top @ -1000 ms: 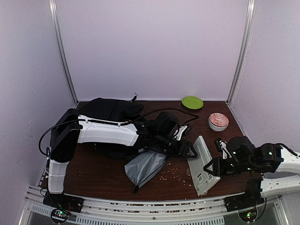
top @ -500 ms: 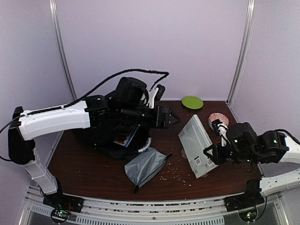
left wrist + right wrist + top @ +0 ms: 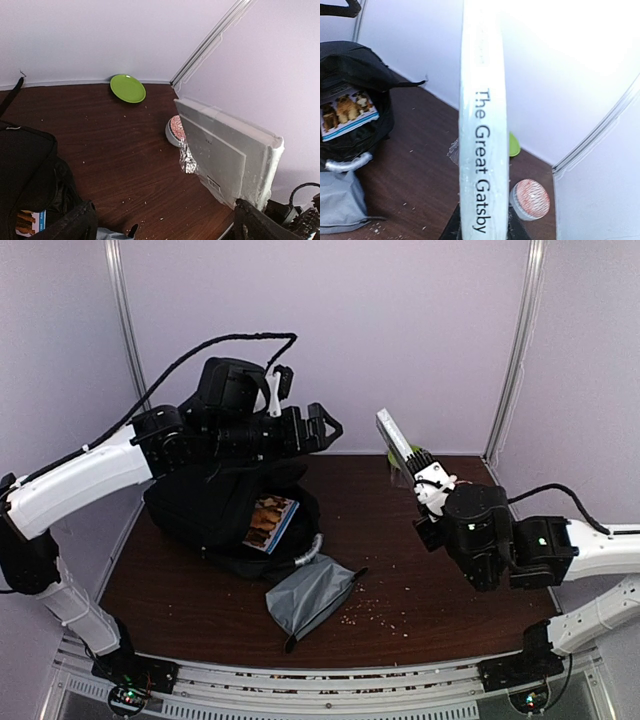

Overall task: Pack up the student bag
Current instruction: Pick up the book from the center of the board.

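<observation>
The right claw (image 3: pixel 427 480) is clamped on the lower end of a white book (image 3: pixel 396 443) and holds it upright, spine toward the wrist camera. The spine reads "The Great Gatsby". In the left wrist view the cover carries a small barcode sticker (image 3: pixel 213 183), too small to read, and clear wrap crinkles at its edges. Behind the book, at 1 o'clock on the table (image 3: pixel 400 570), lie a green plate (image 3: pixel 128 88) and a red-topped bowl (image 3: pixel 530 199).

The left claw (image 3: pixel 325 427) hangs high over the table's back, jaws spread wide with nothing between them. Below it, at 10 o'clock, the bag (image 3: pixel 200 505) lies unzipped, with a picture booklet (image 3: pixel 270 523) showing in its mouth. Its print is too small to read. A grey pouch (image 3: pixel 310 597) lies at 6 o'clock, touching the bag's grey handle (image 3: pixel 309 550), with crumbs (image 3: pixel 375 612) just to its right.

Half a second ago the book leaned low over the table at 4 o'clock. Now it stands raised near 1 o'clock. The left arm has climbed higher and drawn back toward 11 o'clock. Bag and pouch have not moved.
</observation>
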